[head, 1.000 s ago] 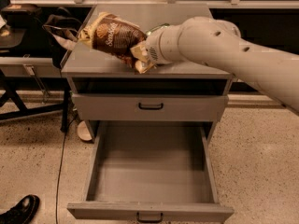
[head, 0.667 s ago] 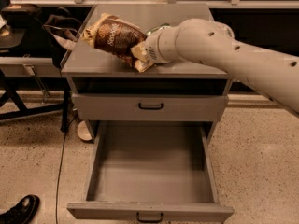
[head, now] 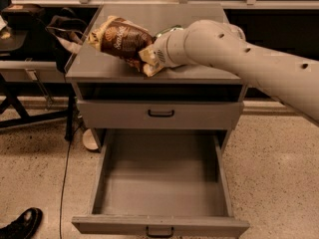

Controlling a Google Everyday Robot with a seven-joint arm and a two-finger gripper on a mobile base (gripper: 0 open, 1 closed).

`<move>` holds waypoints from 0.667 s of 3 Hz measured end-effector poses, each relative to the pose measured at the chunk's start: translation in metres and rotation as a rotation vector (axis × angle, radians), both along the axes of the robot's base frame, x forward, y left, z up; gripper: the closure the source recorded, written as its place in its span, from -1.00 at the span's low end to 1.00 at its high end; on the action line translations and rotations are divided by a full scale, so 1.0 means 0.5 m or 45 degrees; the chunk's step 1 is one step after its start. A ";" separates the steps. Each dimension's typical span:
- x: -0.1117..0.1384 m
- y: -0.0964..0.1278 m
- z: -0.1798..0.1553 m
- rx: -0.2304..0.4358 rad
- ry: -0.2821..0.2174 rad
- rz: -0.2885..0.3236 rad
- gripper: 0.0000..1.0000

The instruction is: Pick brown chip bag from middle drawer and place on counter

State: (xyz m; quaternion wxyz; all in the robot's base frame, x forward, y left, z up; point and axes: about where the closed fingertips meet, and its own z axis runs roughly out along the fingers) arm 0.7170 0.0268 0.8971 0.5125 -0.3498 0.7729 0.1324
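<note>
The brown chip bag (head: 121, 38) lies tilted on the left part of the counter (head: 149, 11), its cream end toward the left rim. My gripper (head: 147, 62) is at the bag's right end, just above the counter's front edge, opening around the bag. The pale arm reaches in from the right across the counter. The middle drawer (head: 159, 183) is pulled wide open below, its grey floor bare, with a black handle (head: 159, 231) on its front.
A closed grey drawer front (head: 160, 113) sits above the open drawer. Something green (head: 167, 31) peeks out behind the arm. A dark bag and table (head: 60, 29) stand to the left. A black shoe (head: 22, 225) is on the floor at bottom left.
</note>
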 end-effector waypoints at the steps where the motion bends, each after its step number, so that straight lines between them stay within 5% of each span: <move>1: 0.000 0.000 0.000 0.000 0.000 0.000 0.00; 2: 0.000 0.000 0.000 0.000 0.000 0.000 -0.47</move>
